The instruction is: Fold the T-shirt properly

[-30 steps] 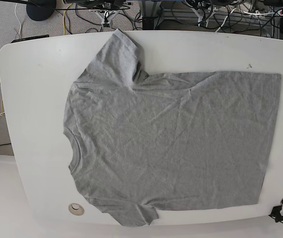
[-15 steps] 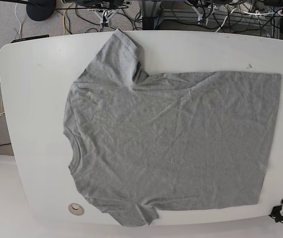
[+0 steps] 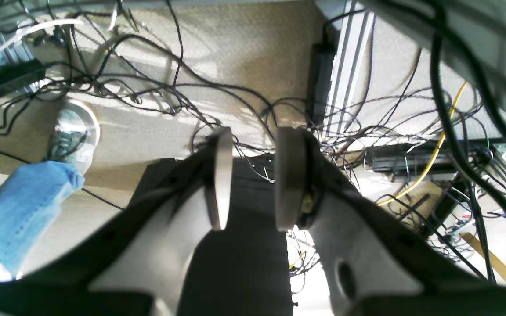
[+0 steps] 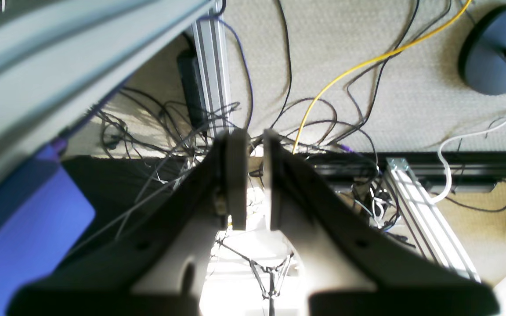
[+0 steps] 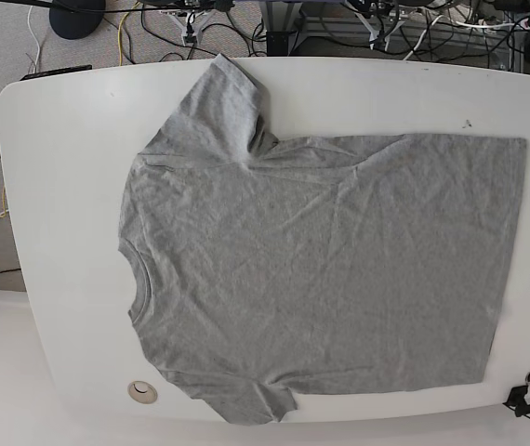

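The grey T-shirt (image 5: 321, 269) lies spread flat and wrinkled on the white table (image 5: 60, 186). Its collar (image 5: 135, 269) points left, one sleeve (image 5: 218, 102) points to the far edge and the other sleeve (image 5: 246, 400) lies at the near edge. No lettering shows. The tips of both grippers appear at the top edge of the base view. In the left wrist view my left gripper (image 3: 253, 140) hangs over the floor, its pads a little apart with nothing between them. My right gripper (image 4: 255, 140) also hangs over the floor, its pads almost together and empty.
Tangled cables (image 3: 169, 92) and aluminium frame rails (image 4: 209, 66) cover the floor behind the table. A person's jeans leg and shoe (image 3: 20, 206) stand there, and a dark round base (image 4: 494, 48). A round insert (image 5: 141, 391) and a black clamp (image 5: 521, 401) sit at the table's near edge.
The T-shirt lies as it did. Dark parts at the top edge of the base view have slipped a little further out of the picture.
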`<act>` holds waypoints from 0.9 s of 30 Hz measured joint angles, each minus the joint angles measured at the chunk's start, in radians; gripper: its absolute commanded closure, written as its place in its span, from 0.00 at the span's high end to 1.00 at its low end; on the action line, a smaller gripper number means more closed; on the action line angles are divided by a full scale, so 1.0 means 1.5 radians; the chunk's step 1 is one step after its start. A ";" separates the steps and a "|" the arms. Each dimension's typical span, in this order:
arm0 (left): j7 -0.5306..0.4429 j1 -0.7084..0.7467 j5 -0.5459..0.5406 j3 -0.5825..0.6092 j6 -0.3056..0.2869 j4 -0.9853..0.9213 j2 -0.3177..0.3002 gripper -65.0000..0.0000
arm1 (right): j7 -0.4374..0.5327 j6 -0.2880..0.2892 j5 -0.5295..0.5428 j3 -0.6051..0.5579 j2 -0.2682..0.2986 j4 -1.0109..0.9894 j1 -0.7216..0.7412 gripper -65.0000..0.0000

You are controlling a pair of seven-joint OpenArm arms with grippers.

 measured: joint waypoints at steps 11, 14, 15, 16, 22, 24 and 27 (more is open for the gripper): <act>-0.001 0.024 0.000 0.000 0.000 0.039 0.001 0.24 | 0.033 0.000 -0.001 0.000 0.000 0.045 -0.038 0.09; 0.001 0.056 -0.001 0.000 0.000 0.086 0.000 0.24 | 0.034 0.000 -0.002 0.000 0.000 0.121 -0.090 0.09; 0.001 0.069 0.000 0.000 0.000 0.105 -0.001 0.24 | 0.033 0.000 -0.002 0.000 0.000 0.142 -0.106 0.09; 0.002 0.081 0.000 0.000 0.000 0.121 -0.001 0.24 | 0.030 0.000 -0.002 0.000 0.000 0.159 -0.121 0.09; 0.000 0.142 0.000 0.000 0.000 0.221 -0.001 0.24 | 0.032 0.000 -0.002 0.000 0.001 0.269 -0.188 0.09; -0.001 0.165 0.000 0.000 0.000 0.259 -0.002 0.24 | 0.034 0.000 -0.002 0.000 0.003 0.307 -0.209 0.09; -0.017 0.203 0.000 0.000 0.000 0.300 -0.002 0.24 | 0.030 -0.004 -0.001 0.000 0.010 0.356 -0.243 0.09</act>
